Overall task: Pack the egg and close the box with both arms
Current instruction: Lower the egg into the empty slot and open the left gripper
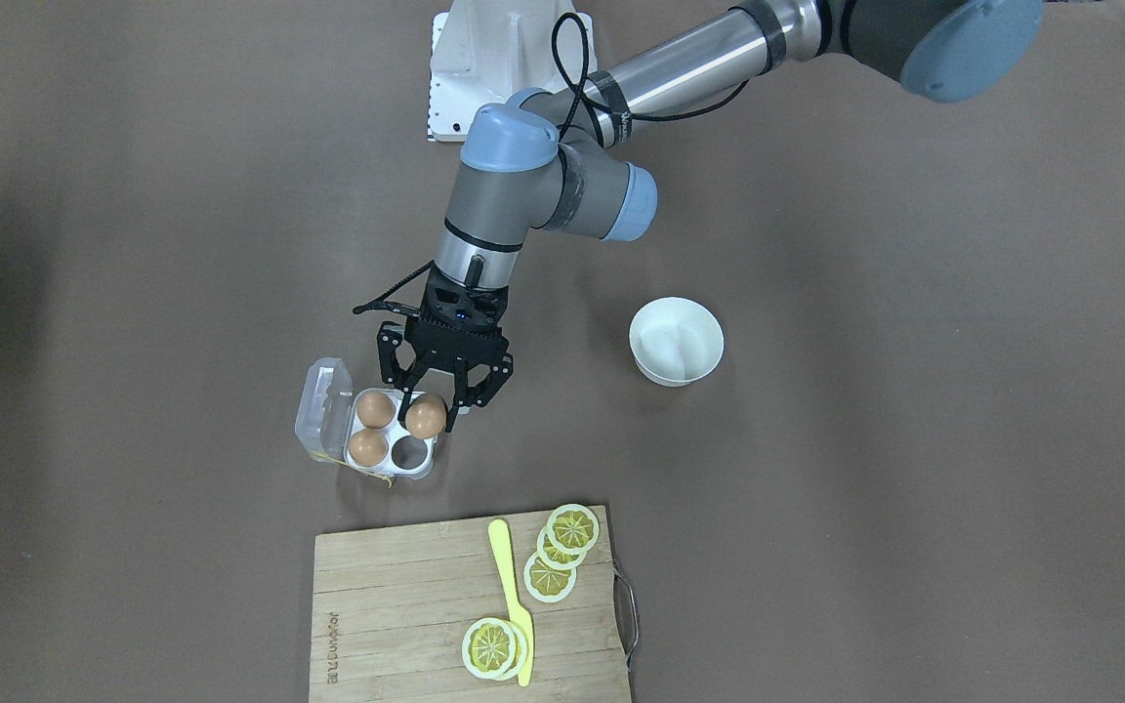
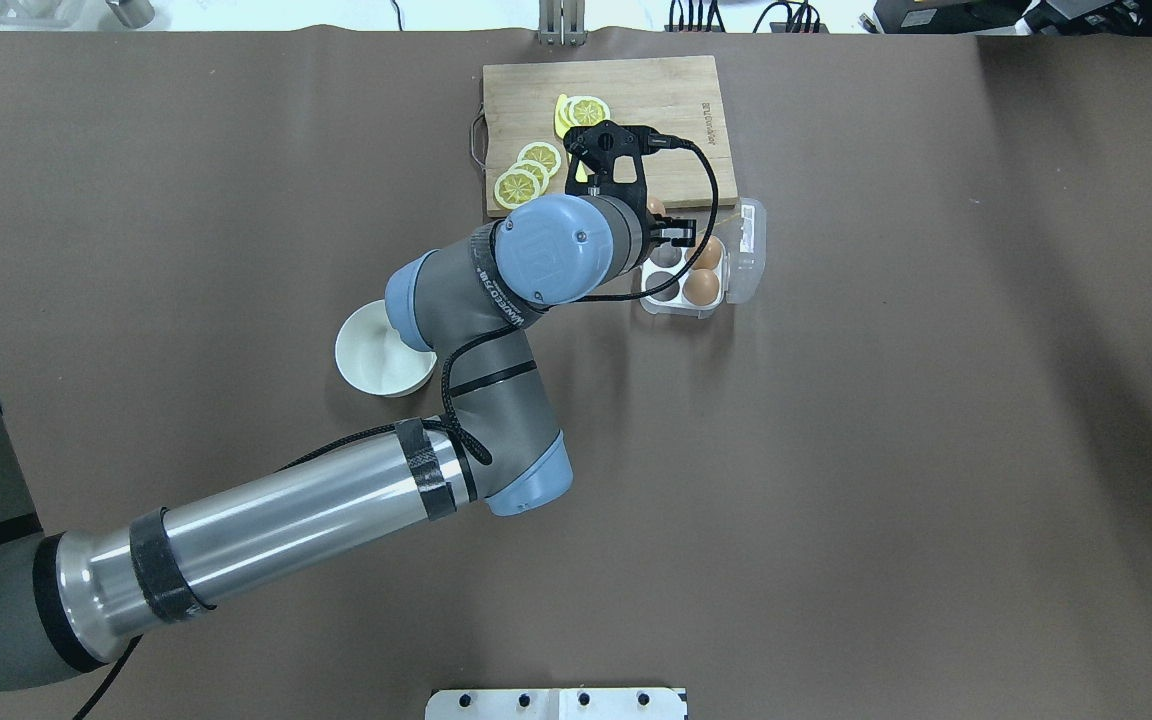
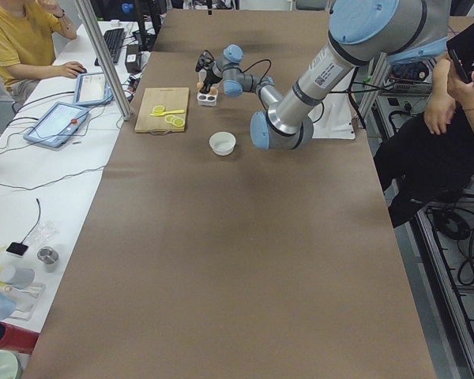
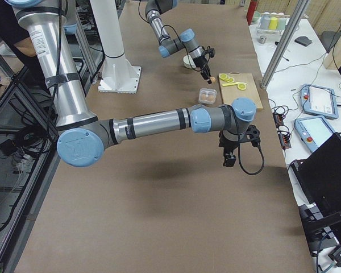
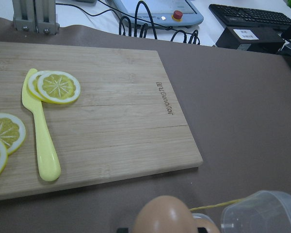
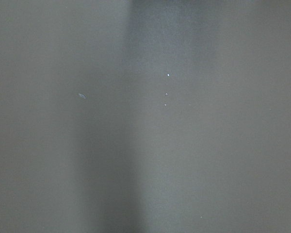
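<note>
My left gripper [image 1: 428, 405] is shut on a tan-brown egg [image 1: 426, 418] and holds it just above the clear four-cell box [image 1: 389, 475]. The held egg is over the box's edge nearest the cutting board. The box's hinged lid [image 1: 322, 405] lies open to the side. Two more eggs [image 1: 374, 409] sit in the cells by the lid, and two cells are empty. In the left wrist view the held egg [image 5: 164, 214] fills the bottom edge, beside the lid [image 5: 262, 213] and yellow string [image 5: 218, 206]. My right gripper [image 4: 228, 154] hangs over bare table, apart from the box [image 4: 207, 96]; I cannot tell if it is open.
A round white bowl [image 1: 676, 341] stands beside the left arm. A wooden cutting board [image 1: 396, 605] with lemon slices [image 1: 572, 528] and a yellow knife [image 1: 512, 596] lies just beyond the box. The right wrist view shows only brown table.
</note>
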Motion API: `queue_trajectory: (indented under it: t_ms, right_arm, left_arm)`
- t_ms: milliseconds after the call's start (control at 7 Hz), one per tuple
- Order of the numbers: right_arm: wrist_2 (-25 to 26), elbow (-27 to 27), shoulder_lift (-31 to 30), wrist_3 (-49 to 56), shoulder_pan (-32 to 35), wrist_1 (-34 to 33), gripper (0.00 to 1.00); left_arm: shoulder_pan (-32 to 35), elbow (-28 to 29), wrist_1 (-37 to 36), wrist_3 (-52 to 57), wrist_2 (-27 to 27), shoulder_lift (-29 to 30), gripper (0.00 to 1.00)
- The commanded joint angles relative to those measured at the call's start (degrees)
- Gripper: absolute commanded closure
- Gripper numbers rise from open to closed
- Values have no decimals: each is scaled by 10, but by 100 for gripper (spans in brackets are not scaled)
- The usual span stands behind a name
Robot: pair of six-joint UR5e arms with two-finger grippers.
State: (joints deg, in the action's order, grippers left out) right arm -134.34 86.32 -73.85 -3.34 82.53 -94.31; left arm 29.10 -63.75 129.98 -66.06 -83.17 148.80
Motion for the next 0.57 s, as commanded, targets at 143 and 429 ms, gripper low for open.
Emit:
queue_trajectory:
  t_ms: [143, 429]
  right_arm:
    - [2, -1, 0, 0, 0, 0, 0]
    - [2, -1, 0, 0, 0, 0, 0]
  left_arm:
    - [-21, 26, 1, 0, 51, 14, 55]
    - [-24, 25, 1, 0, 51, 15, 45]
